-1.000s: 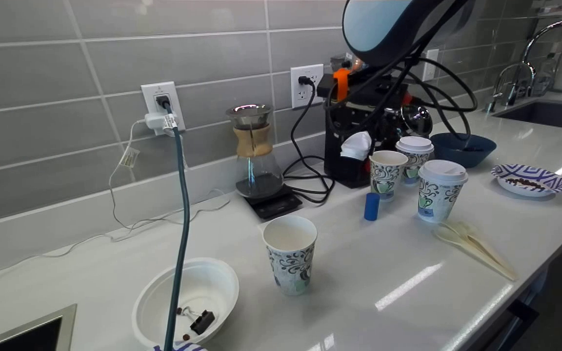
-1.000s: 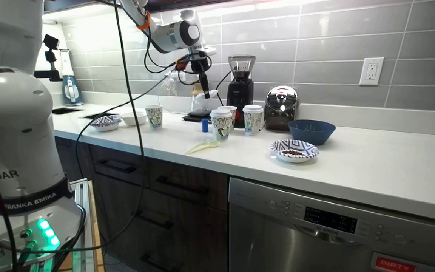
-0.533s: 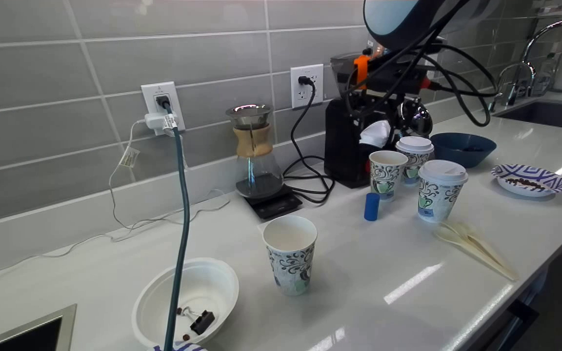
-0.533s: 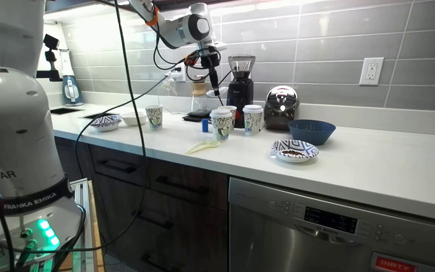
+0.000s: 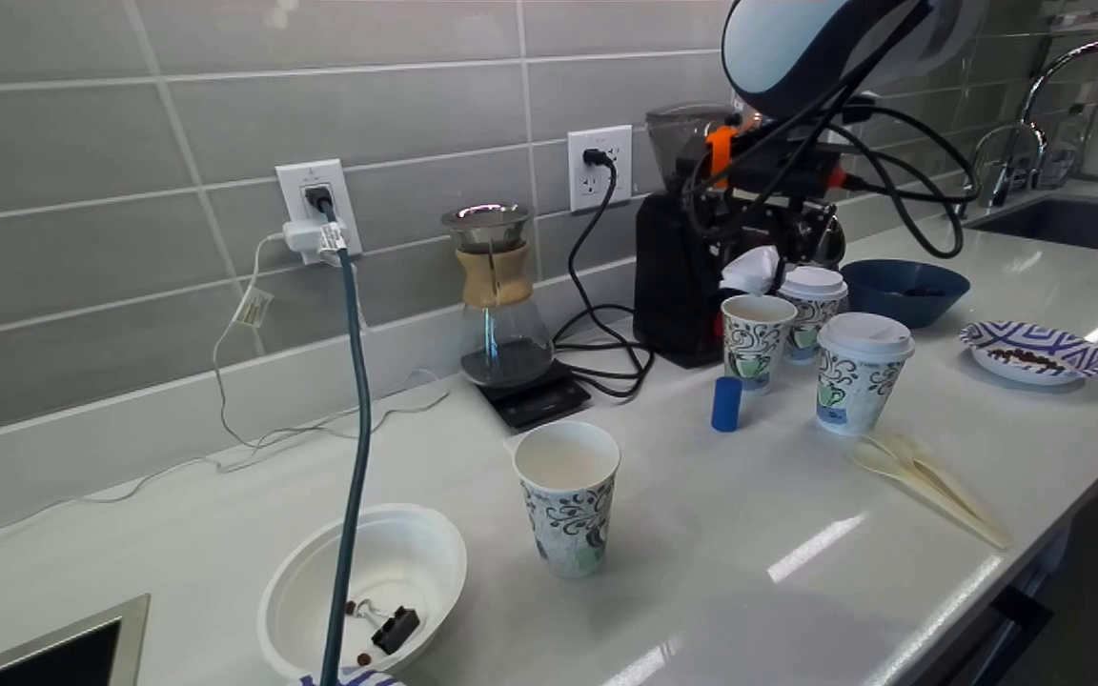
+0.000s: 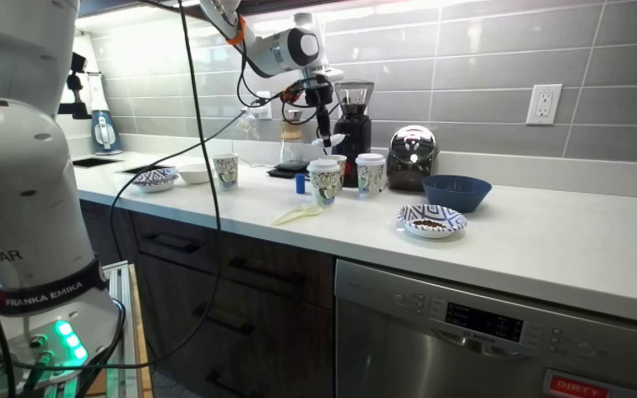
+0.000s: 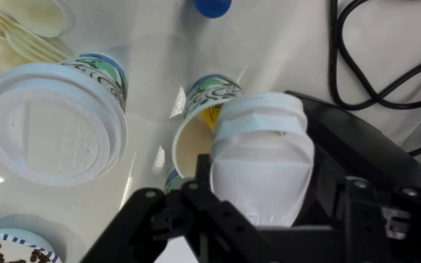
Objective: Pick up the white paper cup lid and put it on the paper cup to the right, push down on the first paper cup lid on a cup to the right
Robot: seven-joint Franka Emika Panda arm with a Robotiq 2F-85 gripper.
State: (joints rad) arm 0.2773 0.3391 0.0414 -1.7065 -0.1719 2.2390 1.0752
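In the wrist view, a round white plastic lid (image 7: 262, 157) is gripped, squeezed out of round, in the black two-fingered gripper (image 7: 261, 175). Behind it, an open white paper cup with a blue-teal print (image 7: 192, 142) is partly hidden; something yellow (image 7: 211, 115), too little seen to name, is visible inside. To the left in the picture, a matching cup capped in white (image 7: 53, 124) is shown.

In an exterior view, a short blue cylinder (image 5: 726, 405) is set near the open cup, and a lidless patterned paper cup (image 5: 568, 505) is placed well apart.

In an exterior view, the lid is held above the open cup, apart from its rim, and is seen against a black coffee grinder (image 6: 355, 134); brown beans (image 6: 428, 224) are held in a blue-and-white patterned paper bowl (image 6: 434, 210)
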